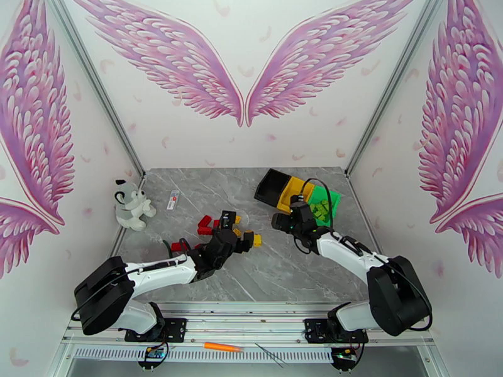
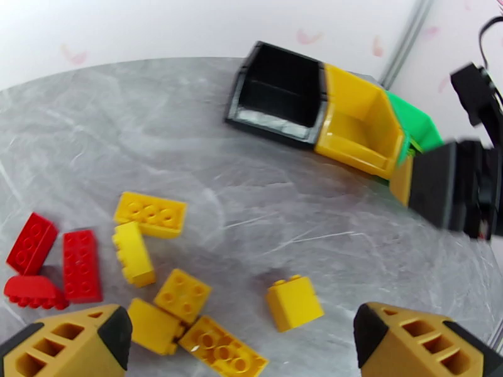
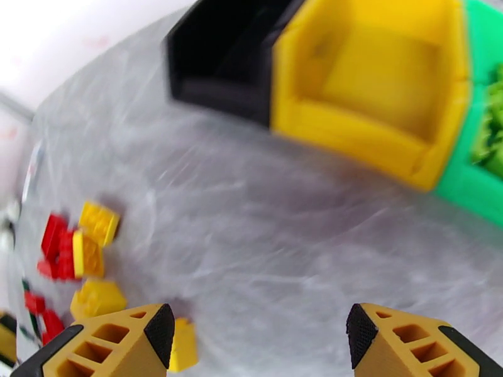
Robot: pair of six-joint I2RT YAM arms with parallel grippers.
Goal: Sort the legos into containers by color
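Over the middle of the desk [image 1: 327, 271], the left gripper [image 2: 242, 337] hangs wide apart and empty, one yellow brick [image 2: 293, 301] lying just ahead between its tips. More yellow bricks [image 2: 151, 215] and red bricks [image 2: 80, 265] cluster to its left. The right gripper [image 3: 259, 334] is spread too, holding nothing, facing the black bin [image 3: 220, 58], yellow bin [image 3: 377, 76] and green bin [image 3: 471, 183], side by side. Green bricks [image 3: 493, 127] sit in the green one.

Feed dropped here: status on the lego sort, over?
Left gripper open above yellow legos; right gripper open near yellow bin. Green legos in green bin; red legos loose. Nothing blocking.
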